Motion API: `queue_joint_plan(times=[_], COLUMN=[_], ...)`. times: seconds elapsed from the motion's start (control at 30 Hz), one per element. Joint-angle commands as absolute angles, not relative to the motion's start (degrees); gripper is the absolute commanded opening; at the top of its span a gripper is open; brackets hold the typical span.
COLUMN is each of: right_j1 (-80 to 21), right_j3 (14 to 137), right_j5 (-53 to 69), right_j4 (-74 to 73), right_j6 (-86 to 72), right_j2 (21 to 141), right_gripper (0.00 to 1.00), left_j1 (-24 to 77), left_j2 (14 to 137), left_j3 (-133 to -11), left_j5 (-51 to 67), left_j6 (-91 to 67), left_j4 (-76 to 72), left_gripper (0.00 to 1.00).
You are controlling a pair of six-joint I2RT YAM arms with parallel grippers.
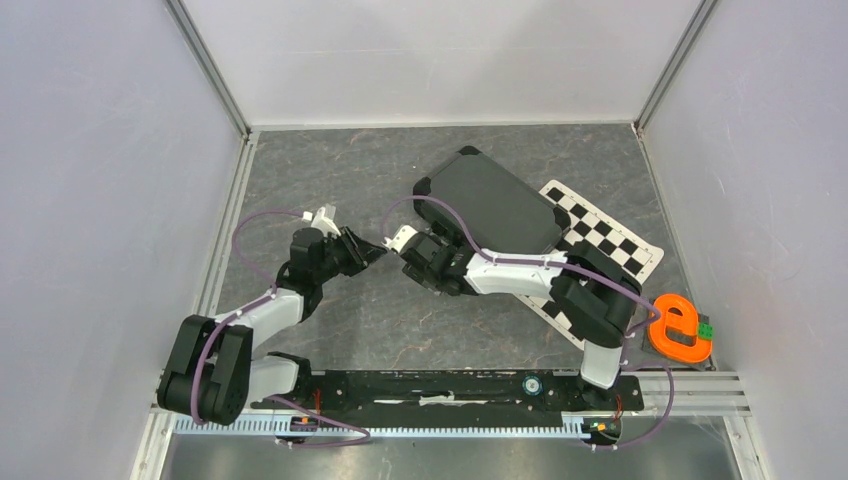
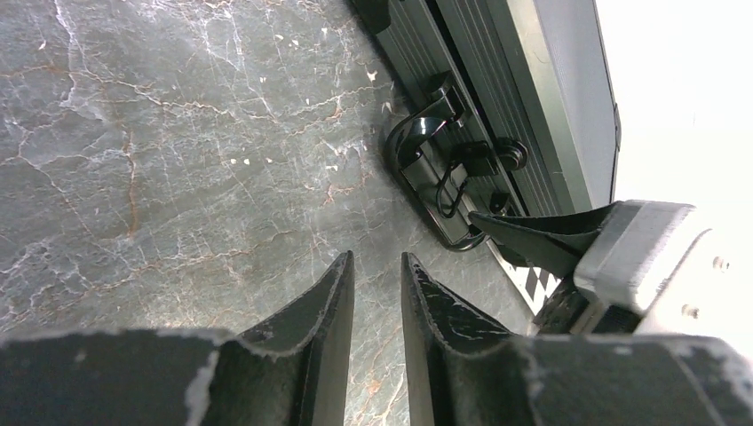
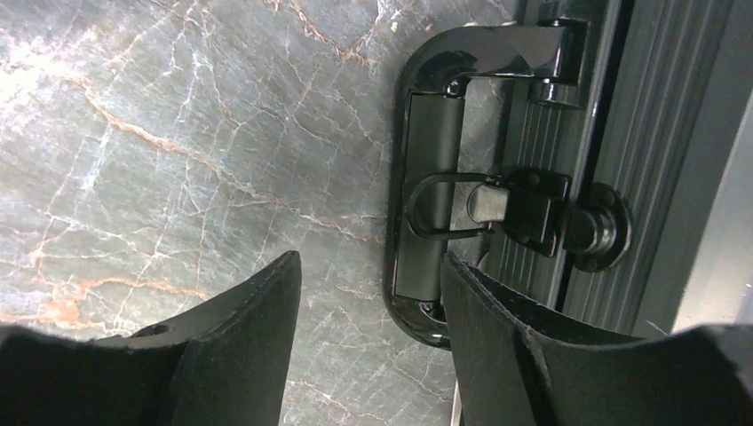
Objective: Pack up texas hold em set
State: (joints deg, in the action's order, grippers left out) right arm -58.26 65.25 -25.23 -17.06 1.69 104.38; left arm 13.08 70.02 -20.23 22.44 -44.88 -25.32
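**Top view.** Case (image 1: pixel 490 205): closed, flat on the table (image 1: pixel 330 170), back centre, one end over the checkered mat (image 1: pixel 612 245). Its long axis runs from far left to near right. Both sets of jaws meet off its near long side, and your right jaws are the nearer.

**Left wrist view.** Left jaws: slightly parted, nothing between them. Handle (image 2: pixel 417 142): ahead and to the right, apart.

**Right wrist view.** Right jaws: spread, gripping nothing. Handle just ahead by the right-hand finger, lying lengthwise along the case's edge. Latch (image 3: pixel 519 209): beside it.
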Motion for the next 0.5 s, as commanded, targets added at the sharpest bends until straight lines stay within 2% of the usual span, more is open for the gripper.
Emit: queue_joint_plan(times=[0.0,0.27,0.47], right_j1=[-58.9,-59.0,-59.0], right_j3=[69.5,70.3,71.4], right_j5=[-30.5,-32.6,-32.9], right_j4=[-16.6,-15.9,-15.9], right_j6=[0.9,0.9,1.5], right_j2=[106.0,106.8,108.3], right_gripper=[0.62,0.43,0.41], left_j1=[12.6,12.6,12.6], left_j2=[70.1,71.4,72.7], left_j3=[-20.1,-21.2,-21.3], left_j5=[21.6,22.6,23.1], left_j6=[-42.6,-41.8,-42.3], left_j4=[-25.8,-25.6,-26.4], left_gripper=[0.33,0.33,0.33])
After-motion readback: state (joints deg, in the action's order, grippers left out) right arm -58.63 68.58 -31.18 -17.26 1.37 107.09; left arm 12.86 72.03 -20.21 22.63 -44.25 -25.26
